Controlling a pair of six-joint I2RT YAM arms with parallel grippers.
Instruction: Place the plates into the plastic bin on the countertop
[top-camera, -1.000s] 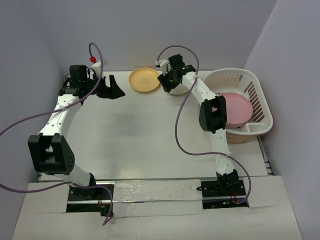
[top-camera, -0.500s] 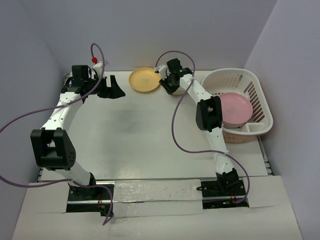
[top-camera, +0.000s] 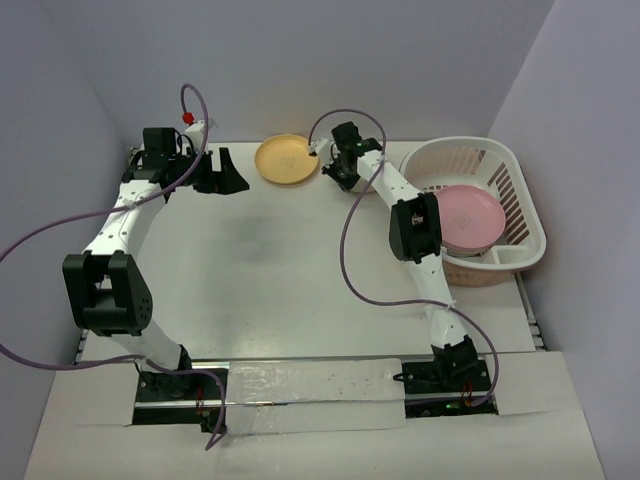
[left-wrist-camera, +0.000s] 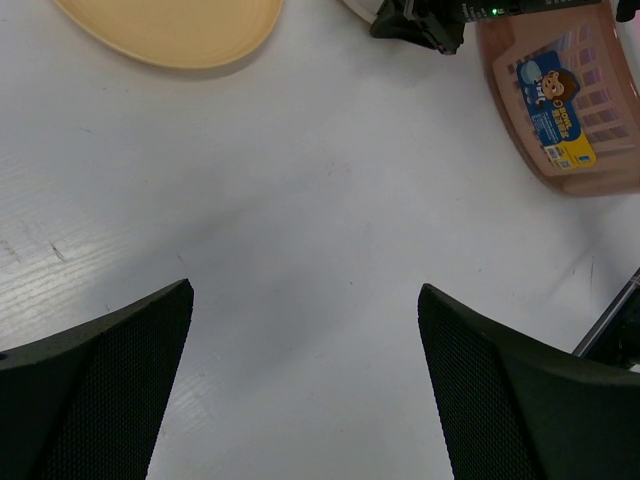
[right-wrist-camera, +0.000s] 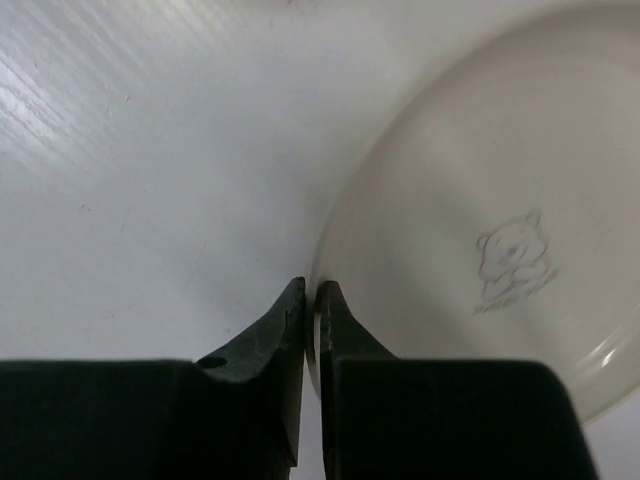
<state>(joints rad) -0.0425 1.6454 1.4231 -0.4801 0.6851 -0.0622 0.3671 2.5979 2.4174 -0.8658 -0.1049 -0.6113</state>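
A cream plate (right-wrist-camera: 480, 230) with a faint bear mark lies on the white countertop (top-camera: 280, 270). My right gripper (right-wrist-camera: 310, 291) is shut on its left rim, one finger on each side of the edge. From above, the right gripper (top-camera: 342, 173) sits at the back centre and the arm hides most of that plate. An orange-yellow plate (top-camera: 287, 160) lies flat just to its left. The plastic bin (top-camera: 500, 165) stands at the right with a pink plate (top-camera: 470, 218) inside. My left gripper (left-wrist-camera: 305, 300) is open over bare countertop, left of the orange-yellow plate (left-wrist-camera: 175, 25).
Lavender walls close in the back and both sides. The bin's pinkish lower part with a blue sticker (left-wrist-camera: 555, 105) shows at the top right of the left wrist view. Purple cables loop off both arms.
My right gripper has shut onto the cream plate's rim and moved lower. The left arm has hardly moved and stays open.
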